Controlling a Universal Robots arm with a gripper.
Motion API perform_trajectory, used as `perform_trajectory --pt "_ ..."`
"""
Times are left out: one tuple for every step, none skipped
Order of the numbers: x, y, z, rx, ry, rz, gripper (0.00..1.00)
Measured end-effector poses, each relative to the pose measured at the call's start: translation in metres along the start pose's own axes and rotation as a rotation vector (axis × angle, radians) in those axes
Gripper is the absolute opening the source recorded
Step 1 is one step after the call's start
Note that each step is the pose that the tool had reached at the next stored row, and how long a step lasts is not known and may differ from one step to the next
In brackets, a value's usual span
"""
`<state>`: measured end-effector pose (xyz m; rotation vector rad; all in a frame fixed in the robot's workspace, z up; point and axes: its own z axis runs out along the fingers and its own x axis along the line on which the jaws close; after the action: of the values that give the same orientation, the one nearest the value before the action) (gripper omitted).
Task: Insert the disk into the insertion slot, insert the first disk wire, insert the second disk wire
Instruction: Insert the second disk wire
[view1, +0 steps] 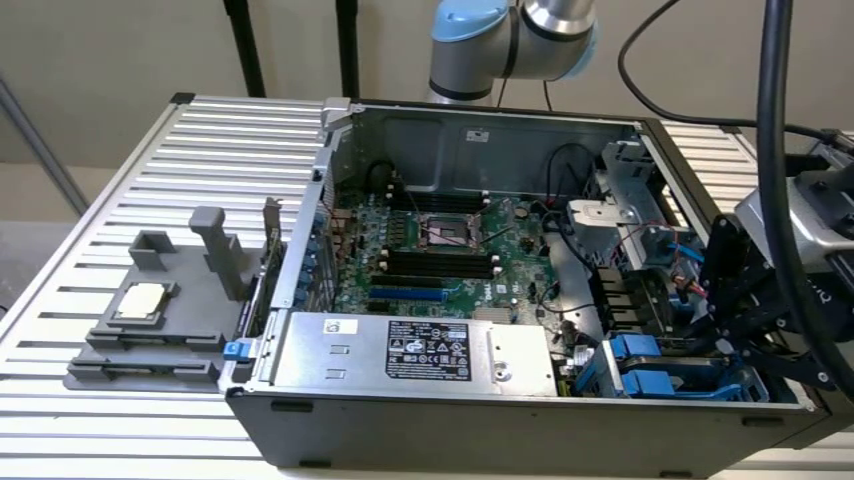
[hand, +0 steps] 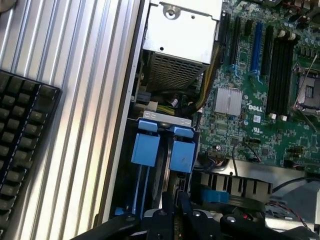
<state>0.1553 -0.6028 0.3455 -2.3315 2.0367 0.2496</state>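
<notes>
I see gripper (hand: 176, 202) nearly closed, fingertips pinching edge of disk (hand: 161, 165) seated in insertion slot (hand: 167, 119) beside power-supply box (hand: 182, 30). "DELL" readable on motherboard (hand: 260, 75).

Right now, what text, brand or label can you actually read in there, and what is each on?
"DELL", white print on the motherboard, beside its silver heatsink.
Power supply: black and white label, print too small to read.
Small sticker on the power supply: unreadable.
Sticker on the case back wall: unreadable.
Keyboard: key legends not legible.
</notes>
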Motion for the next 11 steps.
perform_trajectory --pt "-0.0001 0.0 0.0002 -0.0007 -0.0008 0.007 0.16" --pt "-0.0002 -0.0001 0.0006 -0.0015 -0.0017 0.014 0.16" --pt "-0.0006 -0.0001 0.0008 -0.0019 -0.0023 0.019 0.16" --pt "-0.0013 -0.0003 0.001 -0.0027 -0.002 0.022 0.16" --pt "-0.0024 -0.0004 0.0014 -0.0033 -0.0014 0.024 0.16" --pt "-0.0037 -0.0006 0.0018 -0.0035 -0.0007 0.025 0.16" --pt "-0.0049 -0.0008 0.0019 -0.0035 -0.0002 0.026 0.16" --pt "-0.006 -0.001 0.0021 -0.0033 0.0001 0.028 0.16" --pt "-0.0067 -0.0011 0.0022 -0.003 0.0 0.03 0.16" --pt "-0.0069 -0.0012 0.0022 -0.0023 0.0 0.035 0.16" --pt "-0.0069 -0.0012 0.0022 -0.0013 -0.0001 0.042 0.16"
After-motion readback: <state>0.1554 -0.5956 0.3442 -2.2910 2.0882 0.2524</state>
